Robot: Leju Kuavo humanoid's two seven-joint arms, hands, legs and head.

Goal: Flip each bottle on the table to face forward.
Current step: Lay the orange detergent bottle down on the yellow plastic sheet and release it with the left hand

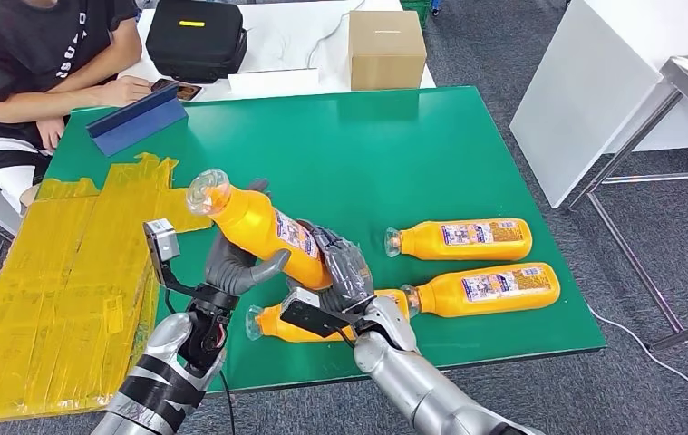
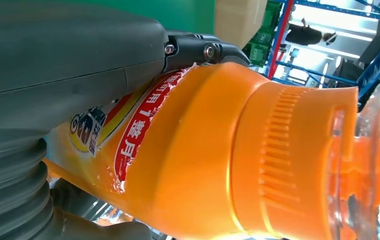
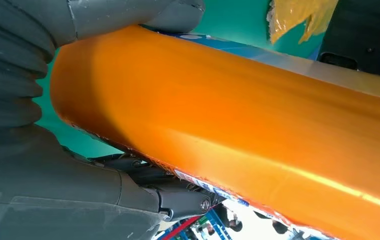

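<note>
Gripping the raised orange bottle [image 1: 263, 231] at its labelled waist, left hand [image 1: 236, 267] and right hand [image 1: 344, 272] both clamp it — likely heavy, slick, cap [image 1: 208, 191] toward 10 o'clock.

Both my hands crowd the near middle of the green table [image 1: 394, 154]. Just below my right hand [image 1: 344, 272] a bottle [image 1: 276, 324] lies flat, blocking any drop there. Two more bottles [image 1: 460, 239] [image 1: 485, 288] lie side by side to my right, close together. The far half of the table is open until the blue folder [image 1: 136, 120] and cardboard box [image 1: 386, 49].
</note>
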